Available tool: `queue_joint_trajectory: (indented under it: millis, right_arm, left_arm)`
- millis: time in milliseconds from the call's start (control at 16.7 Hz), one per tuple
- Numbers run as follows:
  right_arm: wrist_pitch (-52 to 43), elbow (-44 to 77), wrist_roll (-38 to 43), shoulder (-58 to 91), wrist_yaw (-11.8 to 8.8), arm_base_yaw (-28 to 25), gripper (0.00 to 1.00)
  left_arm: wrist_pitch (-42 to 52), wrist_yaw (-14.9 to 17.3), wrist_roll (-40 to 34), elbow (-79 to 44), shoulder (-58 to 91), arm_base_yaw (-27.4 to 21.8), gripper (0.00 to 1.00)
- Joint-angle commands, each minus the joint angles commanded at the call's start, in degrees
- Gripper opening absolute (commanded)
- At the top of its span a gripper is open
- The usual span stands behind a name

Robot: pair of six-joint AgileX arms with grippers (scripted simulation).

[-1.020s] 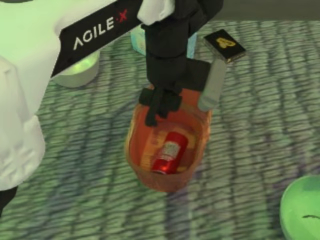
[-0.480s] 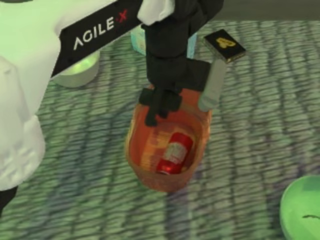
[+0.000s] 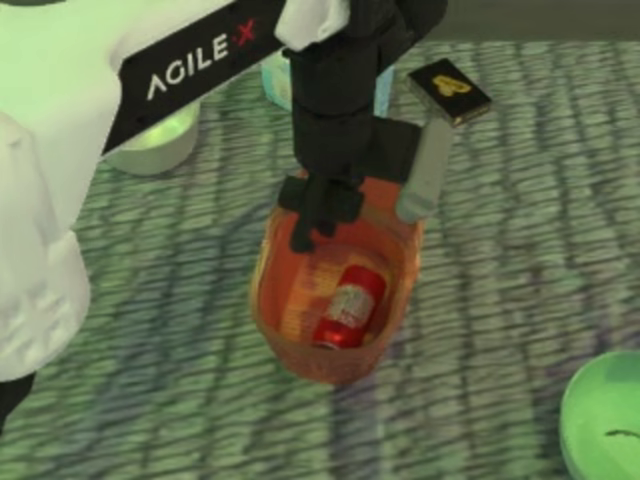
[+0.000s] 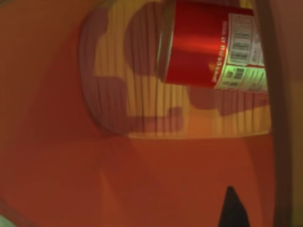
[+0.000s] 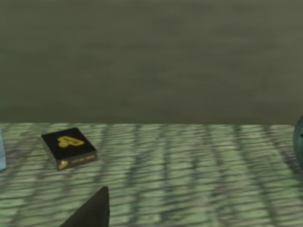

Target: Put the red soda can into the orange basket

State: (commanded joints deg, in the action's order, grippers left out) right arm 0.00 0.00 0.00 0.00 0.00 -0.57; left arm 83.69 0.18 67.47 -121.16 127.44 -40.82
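Red soda can (image 3: 348,306), a small cylinder with a silver top and a white-yellow label, lies on its side on the slatted bottom of the oval orange-brown woven basket (image 3: 268,300), near the end closest to the table's front edge. The left gripper (image 3: 318,208) hangs over the basket's far end, above the can and apart from it; whether its claw is apart or together cannot be told. In the left wrist view the can (image 4: 208,47) rests on the pale slats, with the basket's orange wall (image 4: 57,156) curving around it. The table (image 3: 520,240) wears a green-grey woven cloth. On it sit a black box with a yellow mark (image 3: 449,90), a white round bowl (image 3: 155,145) and a green bowl (image 3: 600,420). The right arm is out of the top view; its wrist camera faces a plain grey wall (image 5: 151,56).
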Motion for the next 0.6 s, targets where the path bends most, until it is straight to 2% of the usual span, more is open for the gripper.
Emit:
queue_joint_trajectory:
  millis: [180,600]
  right_arm:
    - [0.0,0.0,0.0,0.0,0.0,0.0,1.00]
    - [0.0,0.0,0.0,0.0,0.0,0.0,1.00]
  left_arm:
    - [1.0,0.0,0.4,-1.0,0.1,0.3,0.00]
    - [11.5,0.0,2.1,-11.3,-0.2,3.2,0.00]
